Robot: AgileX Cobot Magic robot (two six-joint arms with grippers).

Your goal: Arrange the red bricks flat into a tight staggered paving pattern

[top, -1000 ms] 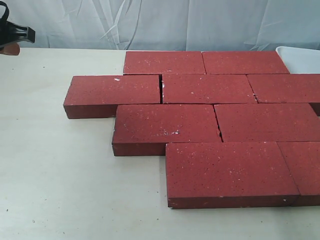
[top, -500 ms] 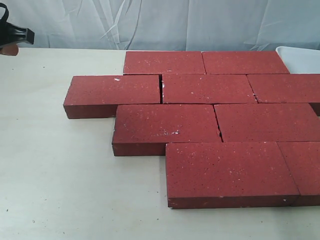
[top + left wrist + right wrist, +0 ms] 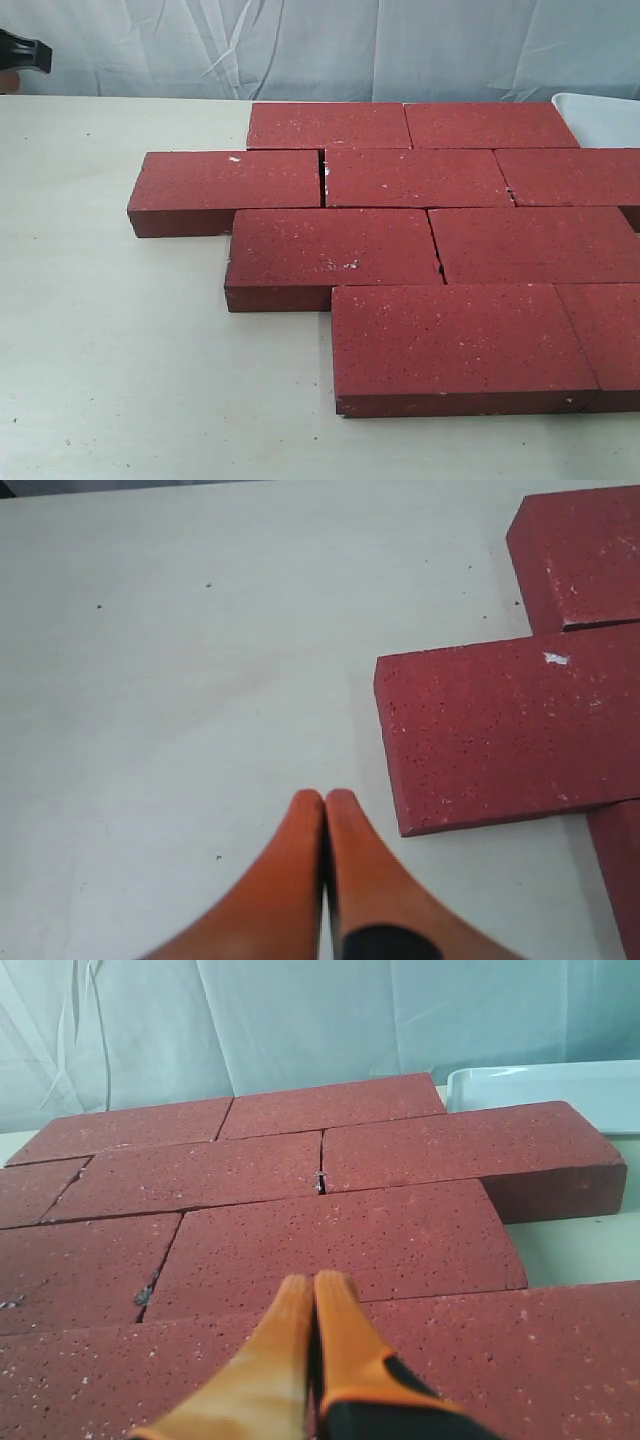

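Note:
Several red bricks [image 3: 400, 215] lie flat on the table in four staggered rows, packed close with narrow seams. The leftmost brick [image 3: 228, 187] juts out on the left; its end also shows in the left wrist view [image 3: 500, 735]. My left gripper [image 3: 325, 798] is shut and empty, over bare table short of that brick's end. In the exterior view only a black bit of the left arm [image 3: 25, 52] shows at the far left edge. My right gripper [image 3: 313, 1282] is shut with nothing in it, hovering above the bricks [image 3: 330, 1240]. It is out of the exterior view.
A white tray [image 3: 600, 115] sits at the back right, beside the bricks; it also appears in the right wrist view [image 3: 545, 1090]. A pale cloth backdrop hangs behind the table [image 3: 110, 340]. Bare tabletop spreads to the left and front.
The left arm has pulled back to the left and up, so less of it shows at the exterior view's edge. The bricks have not moved.

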